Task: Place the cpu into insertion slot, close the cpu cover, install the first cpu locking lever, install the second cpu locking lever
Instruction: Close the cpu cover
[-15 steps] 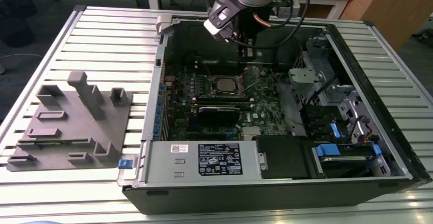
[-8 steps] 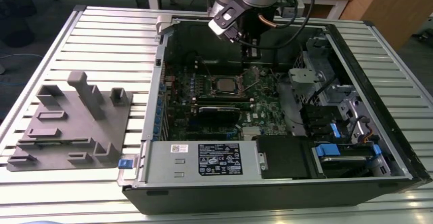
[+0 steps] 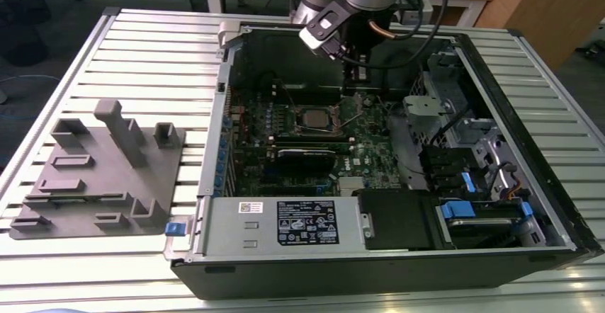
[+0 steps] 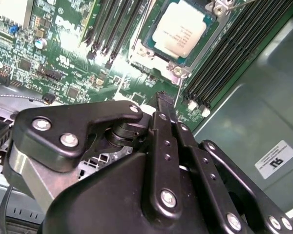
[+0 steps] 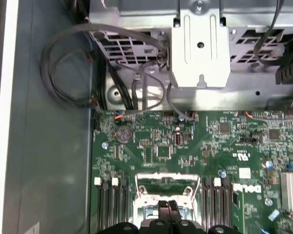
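Gripper: the gripper point(image 4: 162, 97) hangs just beside the cpu point(image 4: 182, 29). Its two black fingers are pressed tight together, and nothing shows between them.
Cpu: it lies flat in the insertion slot point(image 3: 299, 118) with its silver top facing up.
Cpu cover: bits of the silver cpu cover point(image 5: 164, 175) show around the cpu. I cannot tell if it is pressed all the way down.
Lever: a thin silver lever point(image 4: 177, 90) sticks out from a corner near the cpu, right by the fingertips. I cannot tell if it touches them.
Green board point(image 4: 63, 58): it lies all around the cpu.
Long black slots point(image 4: 224, 53): they run in rows on two sides of the cpu.
Computer case point(image 3: 378, 270): it is open, and the cpu sits deep inside it.
Grey holder point(image 3: 95, 171): it is well apart from the cpu, outside the case, toward the exterior view's left.
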Motion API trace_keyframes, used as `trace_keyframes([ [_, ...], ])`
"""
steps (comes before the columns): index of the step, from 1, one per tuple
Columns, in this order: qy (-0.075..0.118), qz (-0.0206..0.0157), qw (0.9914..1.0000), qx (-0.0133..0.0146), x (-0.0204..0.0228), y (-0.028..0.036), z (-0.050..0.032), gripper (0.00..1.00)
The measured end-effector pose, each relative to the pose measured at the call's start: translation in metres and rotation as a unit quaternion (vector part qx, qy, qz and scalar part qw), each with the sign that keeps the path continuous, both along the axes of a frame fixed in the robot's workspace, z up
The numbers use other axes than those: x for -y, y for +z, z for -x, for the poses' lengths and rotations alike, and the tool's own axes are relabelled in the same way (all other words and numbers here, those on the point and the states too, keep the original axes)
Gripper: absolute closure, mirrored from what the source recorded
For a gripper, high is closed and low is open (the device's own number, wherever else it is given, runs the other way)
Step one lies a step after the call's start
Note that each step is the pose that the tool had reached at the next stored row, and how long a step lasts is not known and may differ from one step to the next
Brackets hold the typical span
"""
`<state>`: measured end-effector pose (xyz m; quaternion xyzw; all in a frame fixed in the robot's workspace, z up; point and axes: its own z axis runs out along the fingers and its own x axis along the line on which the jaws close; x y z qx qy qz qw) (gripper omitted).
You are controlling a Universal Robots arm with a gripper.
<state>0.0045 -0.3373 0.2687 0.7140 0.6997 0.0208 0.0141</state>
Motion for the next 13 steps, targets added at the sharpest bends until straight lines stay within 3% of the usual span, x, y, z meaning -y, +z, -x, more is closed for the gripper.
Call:
trace_keyframes([
  [13,0.000,0.0000,1.00000,-0.0001,0.0000,-0.0001,-0.0058,0.89],
])
